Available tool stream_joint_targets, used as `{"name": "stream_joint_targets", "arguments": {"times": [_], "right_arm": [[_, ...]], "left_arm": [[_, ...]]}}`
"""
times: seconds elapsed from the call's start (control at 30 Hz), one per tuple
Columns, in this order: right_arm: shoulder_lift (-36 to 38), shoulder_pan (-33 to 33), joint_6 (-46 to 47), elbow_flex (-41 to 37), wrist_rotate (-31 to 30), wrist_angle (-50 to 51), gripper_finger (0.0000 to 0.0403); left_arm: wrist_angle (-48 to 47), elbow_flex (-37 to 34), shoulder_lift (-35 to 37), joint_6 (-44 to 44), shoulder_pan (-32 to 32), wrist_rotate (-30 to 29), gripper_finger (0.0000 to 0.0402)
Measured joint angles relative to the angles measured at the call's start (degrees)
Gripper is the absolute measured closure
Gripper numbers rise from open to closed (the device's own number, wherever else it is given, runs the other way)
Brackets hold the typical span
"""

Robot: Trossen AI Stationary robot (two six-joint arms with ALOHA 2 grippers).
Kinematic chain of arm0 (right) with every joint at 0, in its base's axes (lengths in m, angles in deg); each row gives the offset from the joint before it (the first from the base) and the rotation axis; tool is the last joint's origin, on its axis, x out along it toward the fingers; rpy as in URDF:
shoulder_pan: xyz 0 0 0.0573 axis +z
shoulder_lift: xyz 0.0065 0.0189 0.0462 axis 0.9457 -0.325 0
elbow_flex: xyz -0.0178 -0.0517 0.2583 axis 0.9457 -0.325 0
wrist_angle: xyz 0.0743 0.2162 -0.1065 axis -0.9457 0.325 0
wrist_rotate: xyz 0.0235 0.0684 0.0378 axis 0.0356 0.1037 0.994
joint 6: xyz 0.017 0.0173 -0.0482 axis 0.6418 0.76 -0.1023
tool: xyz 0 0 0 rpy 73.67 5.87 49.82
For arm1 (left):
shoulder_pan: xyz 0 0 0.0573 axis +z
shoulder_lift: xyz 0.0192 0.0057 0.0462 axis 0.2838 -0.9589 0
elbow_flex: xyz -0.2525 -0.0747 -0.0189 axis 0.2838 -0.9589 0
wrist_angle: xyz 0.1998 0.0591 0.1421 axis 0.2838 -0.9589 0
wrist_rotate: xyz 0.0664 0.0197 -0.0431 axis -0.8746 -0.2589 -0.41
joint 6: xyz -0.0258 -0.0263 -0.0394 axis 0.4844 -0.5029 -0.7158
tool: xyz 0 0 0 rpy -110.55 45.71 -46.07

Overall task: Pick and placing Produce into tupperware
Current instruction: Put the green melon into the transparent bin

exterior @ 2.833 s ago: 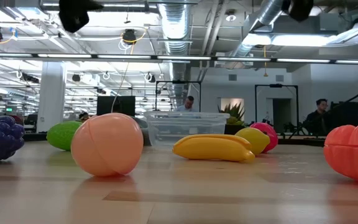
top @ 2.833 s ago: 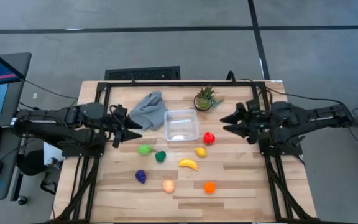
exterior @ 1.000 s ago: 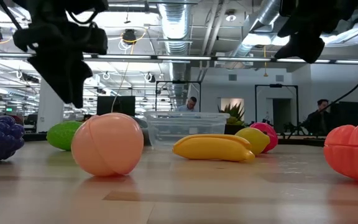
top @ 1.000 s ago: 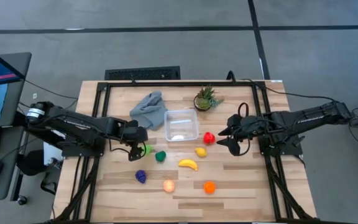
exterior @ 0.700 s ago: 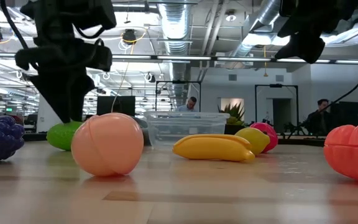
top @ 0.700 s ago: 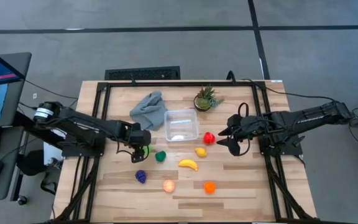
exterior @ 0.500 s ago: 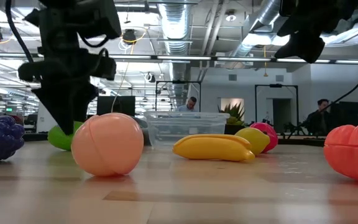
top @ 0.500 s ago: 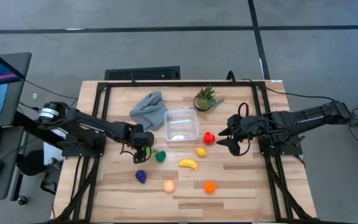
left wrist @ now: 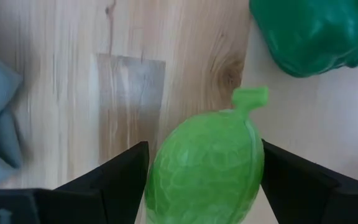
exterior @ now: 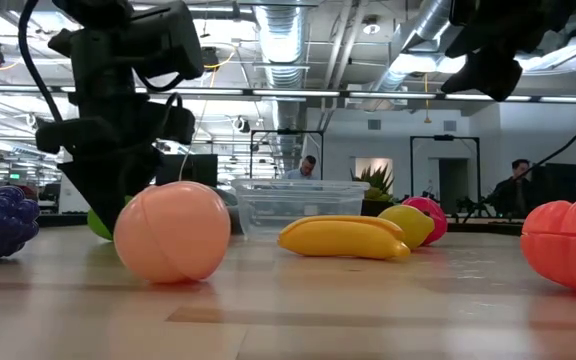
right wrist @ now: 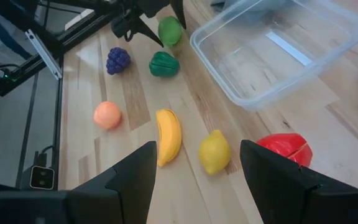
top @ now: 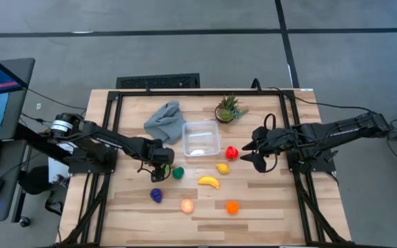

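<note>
Produce [left wrist: 205, 162]: netted, light-green, stemmed oval

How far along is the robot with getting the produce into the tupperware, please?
Nothing is done yet: the clear tupperware is empty. In hand: the left tool straddles the light green fruit, fingers open either side. The right tool hovers open near the red fruit. All eight pieces, including the banana, are left on the table.

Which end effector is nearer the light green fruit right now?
Left. The left end effector straddles the light green fruit, one finger on each side. The right end effector hovers across the table beside the red fruit.
</note>
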Motion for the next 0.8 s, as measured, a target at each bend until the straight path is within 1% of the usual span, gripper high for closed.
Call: {"name": "stream_joint_targets", "arguments": {"times": [0.2,0.5,0.8], "right_arm": [[0.0,0.0,0.0,0.0,0.0,-0.1,0.0148],[0.0,0.0,0.0,0.0,0.0,0.0,0.0148],[0.0,0.0,0.0,0.0,0.0,0.0,0.0148]], "left_arm": [[0.2,0.0,-0.3,2.3,0.0,0.1,0.0125],[-1.6,0.0,-0.3,2.4,0.1,0.3,0.0128],[-2.4,0.1,-0.2,2.3,0.1,1.1,0.0183]]}}
